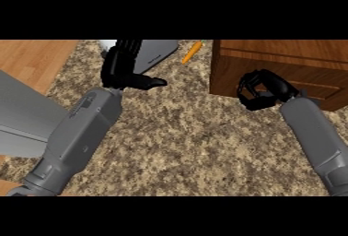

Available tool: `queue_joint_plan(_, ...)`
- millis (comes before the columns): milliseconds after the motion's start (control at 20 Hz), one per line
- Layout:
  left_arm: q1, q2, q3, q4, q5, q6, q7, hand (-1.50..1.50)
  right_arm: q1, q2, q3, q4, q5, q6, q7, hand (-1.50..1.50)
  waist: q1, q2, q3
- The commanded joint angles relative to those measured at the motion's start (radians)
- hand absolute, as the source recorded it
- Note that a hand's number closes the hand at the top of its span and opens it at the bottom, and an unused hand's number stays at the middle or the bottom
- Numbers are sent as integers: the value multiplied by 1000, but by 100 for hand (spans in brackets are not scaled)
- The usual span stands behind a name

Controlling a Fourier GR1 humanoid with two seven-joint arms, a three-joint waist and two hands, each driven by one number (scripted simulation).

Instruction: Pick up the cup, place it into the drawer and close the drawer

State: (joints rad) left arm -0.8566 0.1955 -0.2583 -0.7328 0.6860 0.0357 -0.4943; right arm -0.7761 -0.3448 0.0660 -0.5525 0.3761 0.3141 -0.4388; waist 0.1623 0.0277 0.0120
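While the right hand [262,91] sits with curled fingers against the drawer [299,76] front at upper right, the left hand [122,64] rests at upper left, fingers straight. No cup shows (perhaps already inside). To close it well, push squarely along the drawer's travel, keeping the wrist level.

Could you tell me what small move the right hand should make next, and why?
Probably push the wooden drawer unit's front inward. The right hand is curled against it, no cup is visible, and the left hand rests apart with fingers straight.
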Motion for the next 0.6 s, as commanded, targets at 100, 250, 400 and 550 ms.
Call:
queue_joint_plan(100,20,8,-8,-23,2,-32,4,-150,-178,-118,-93,30,-18,-65,84,150,50,22,-9)
queue_joint_plan(250,20,8,-4,-30,9,-40,7,-150,-170,-126,-106,11,-41,-44,82,150,53,25,-9)
queue_joint_plan(400,38,17,-5,-38,7,-49,-1,-150,-155,-153,-113,-1,-55,-8,82,150,61,24,-9)
queue_joint_plan(550,42,29,-6,-44,8,-57,11,-150,-150,-158,-115,-17,-63,2,87,150,61,19,-9)
